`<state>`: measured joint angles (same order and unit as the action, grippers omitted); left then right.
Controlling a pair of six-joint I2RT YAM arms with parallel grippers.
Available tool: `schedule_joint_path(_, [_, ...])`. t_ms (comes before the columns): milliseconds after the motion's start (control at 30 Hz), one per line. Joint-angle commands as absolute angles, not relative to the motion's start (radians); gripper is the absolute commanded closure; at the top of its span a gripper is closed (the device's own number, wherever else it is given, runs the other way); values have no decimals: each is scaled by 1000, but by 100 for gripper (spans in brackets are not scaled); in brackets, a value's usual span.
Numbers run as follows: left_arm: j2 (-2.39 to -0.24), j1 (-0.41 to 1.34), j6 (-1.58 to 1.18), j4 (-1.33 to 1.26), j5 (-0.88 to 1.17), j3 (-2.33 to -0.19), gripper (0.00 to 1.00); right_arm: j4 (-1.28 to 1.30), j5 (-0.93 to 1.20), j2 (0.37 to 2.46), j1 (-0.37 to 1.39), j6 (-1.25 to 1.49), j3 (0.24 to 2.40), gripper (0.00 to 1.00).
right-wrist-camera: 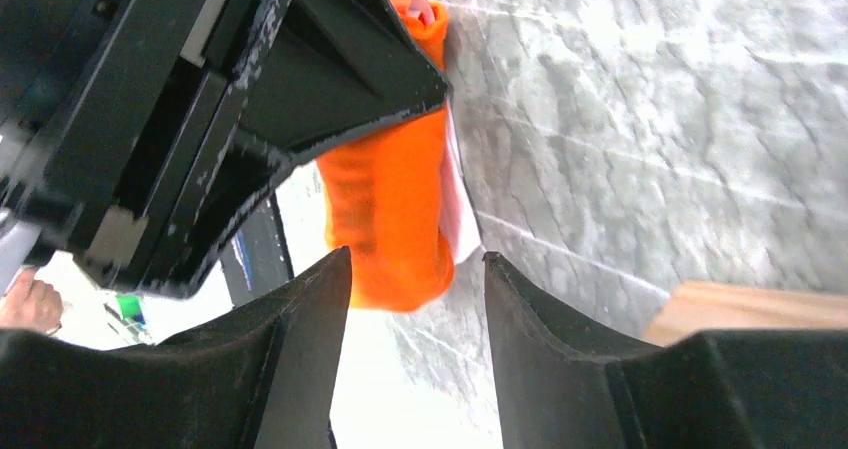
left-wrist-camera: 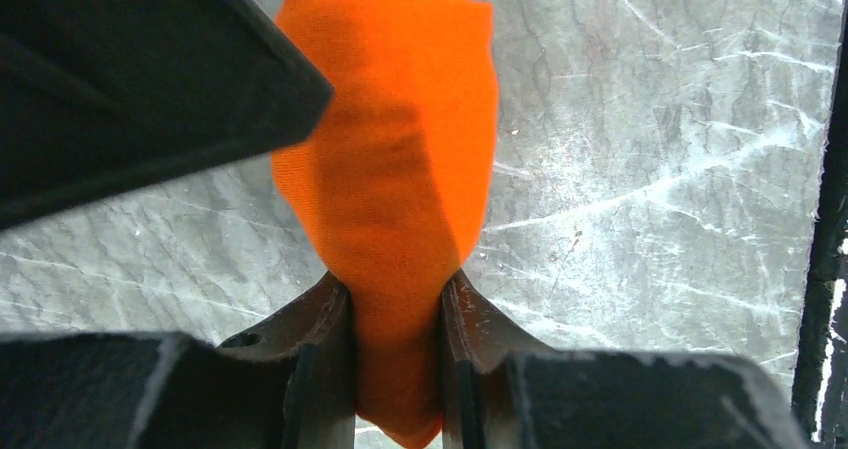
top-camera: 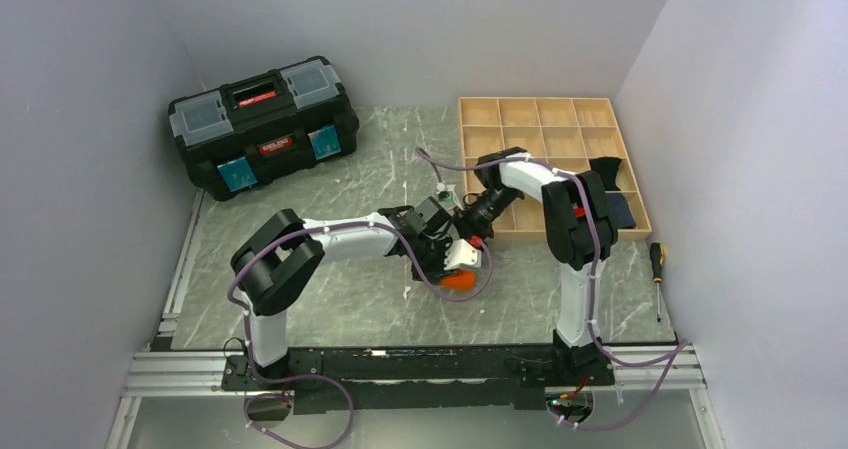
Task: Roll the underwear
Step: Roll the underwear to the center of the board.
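The underwear (top-camera: 459, 279) is a bright orange rolled bundle at the middle of the table, mostly hidden under the grippers in the top view. My left gripper (left-wrist-camera: 397, 314) is shut on the underwear (left-wrist-camera: 400, 169), which sticks out forward between its fingers. In the right wrist view the orange roll (right-wrist-camera: 390, 209) with white trim hangs below the left gripper's body. My right gripper (right-wrist-camera: 415, 269) is open just in front of the roll's end, apart from it. In the top view the two grippers meet: left gripper (top-camera: 452, 259), right gripper (top-camera: 468, 231).
A wooden tray (top-camera: 548, 161) with several cells stands at the back right, with dark cloth bundles (top-camera: 612, 207) in its right cells. A black toolbox (top-camera: 263, 122) stands at the back left. A screwdriver (top-camera: 657, 269) lies by the right wall.
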<state>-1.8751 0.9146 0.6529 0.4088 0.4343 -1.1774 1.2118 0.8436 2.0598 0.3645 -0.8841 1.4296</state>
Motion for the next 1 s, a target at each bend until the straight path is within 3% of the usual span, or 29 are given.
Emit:
schedule_joint_path(0, [-1982,928,660,522,461,-1153,100,1258,884,1983,302,-954,1449,46])
schedule_joint_path(267, [-2045,889,659,596,515,-1230,100,1211,920,1809,151,-935,1349,48])
schedule_joint_path(600, [-2185,822,653,745,621,-1402,100,929,858,1348,58,-788,1047,48])
schedule_joint_path(767, [-2247,800,643,798,646,-1466,100,810,753,1153,155,-731,917,44])
schedule_joint_path(967, [-2315,787,643,873,673,-1544,100,700,535,1092,435,-661,832,44])
